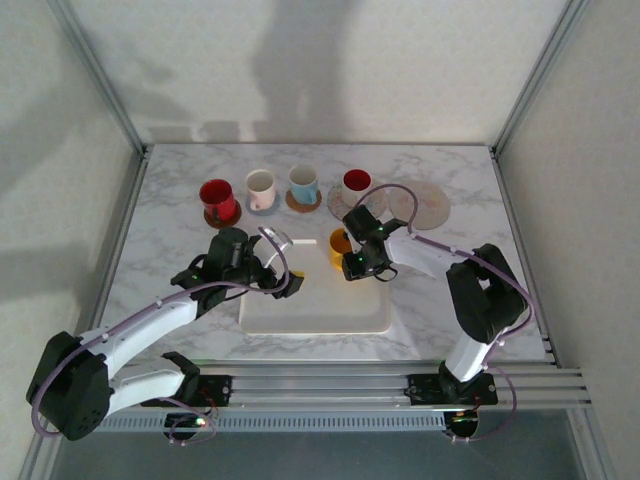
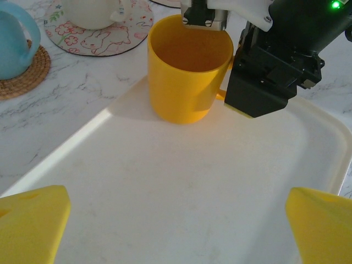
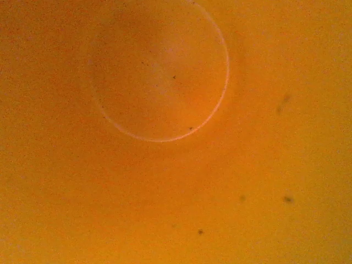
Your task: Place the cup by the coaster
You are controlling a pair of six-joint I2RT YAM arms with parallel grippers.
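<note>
A yellow cup (image 1: 339, 246) stands upright at the far edge of the white tray (image 1: 320, 318). In the left wrist view the cup (image 2: 184, 71) has the right arm's black housing (image 2: 275, 60) pressed against its handle side. My right gripper (image 1: 352, 262) is down at the cup; the right wrist view looks straight into the cup's orange inside (image 3: 176, 165), and its jaws are hidden. My left gripper (image 2: 176, 231) hovers open over the tray (image 2: 181, 181), near side of the cup, nothing between its yellow fingertips (image 2: 33, 220). A bare round coaster (image 1: 418, 203) lies at the back right.
Along the back stand a red cup (image 1: 217, 198), a white cup (image 1: 260, 187), a blue cup (image 1: 303, 184) and a red-lined cup (image 1: 356, 183), each on its own coaster. Metal frame posts rise at the table's back corners.
</note>
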